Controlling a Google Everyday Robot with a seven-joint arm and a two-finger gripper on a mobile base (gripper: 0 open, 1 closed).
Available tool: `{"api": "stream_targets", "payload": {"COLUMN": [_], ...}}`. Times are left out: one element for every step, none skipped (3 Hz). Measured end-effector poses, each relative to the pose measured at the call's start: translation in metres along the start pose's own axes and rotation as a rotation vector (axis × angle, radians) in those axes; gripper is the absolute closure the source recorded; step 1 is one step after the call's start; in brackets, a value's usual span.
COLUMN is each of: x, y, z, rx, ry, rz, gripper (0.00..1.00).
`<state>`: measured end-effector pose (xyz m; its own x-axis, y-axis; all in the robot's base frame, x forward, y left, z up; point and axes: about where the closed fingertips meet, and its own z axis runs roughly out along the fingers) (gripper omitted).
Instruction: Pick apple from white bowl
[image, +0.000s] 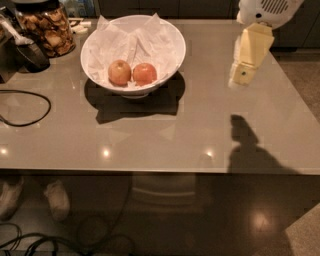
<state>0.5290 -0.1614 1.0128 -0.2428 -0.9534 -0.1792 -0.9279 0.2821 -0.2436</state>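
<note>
The white bowl (170, 37), lined with crumpled white paper, stands at the back left of the grey table (165, 130). Two apples lie side by side in it. The deeper red-orange apple (145, 73) is on the right. The paler yellow-orange apple (119, 72) is on the left. My gripper (241, 76) hangs from the white arm at the upper right, above the table and well to the right of the bowl. It holds nothing that I can see.
A glass jar of brown snacks (46, 26) stands at the back left beside a dark object (30, 52). A black cable (25, 107) loops on the table's left. The table's front edge (150, 172) runs across the view, with floor and cables below.
</note>
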Motion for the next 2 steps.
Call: {"api": "stream_targets", "payload": {"x": [-0.012, -0.026], "y": [-0.009, -0.018], "z": [-0.004, 0.008], "rx": [0.034, 0.007], "ry": [-0.032, -0.080], "rz": [-0.008, 0.020], "gripper": [0.00, 0.00]}}
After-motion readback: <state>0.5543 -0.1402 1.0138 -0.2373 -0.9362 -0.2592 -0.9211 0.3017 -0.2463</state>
